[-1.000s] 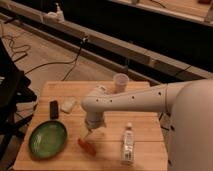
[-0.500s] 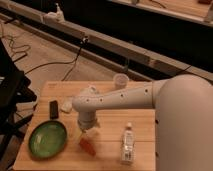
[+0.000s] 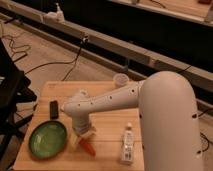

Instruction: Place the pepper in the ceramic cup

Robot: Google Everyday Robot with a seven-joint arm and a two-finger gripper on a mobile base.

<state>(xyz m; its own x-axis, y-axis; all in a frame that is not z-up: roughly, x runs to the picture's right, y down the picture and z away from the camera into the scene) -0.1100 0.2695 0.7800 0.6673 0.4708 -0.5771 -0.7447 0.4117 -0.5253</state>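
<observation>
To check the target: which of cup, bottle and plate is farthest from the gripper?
The pale ceramic cup at the table's far edge. The gripper is low by the pepper, between the green plate and the bottle.

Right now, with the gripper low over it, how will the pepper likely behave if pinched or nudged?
The pepper lies flat on the wooden table. It is small, so it is probably light. Because it tapers, a nudge may roll it in a curve, and it could squirt out of a pinch. The gripper sits just above it.
</observation>
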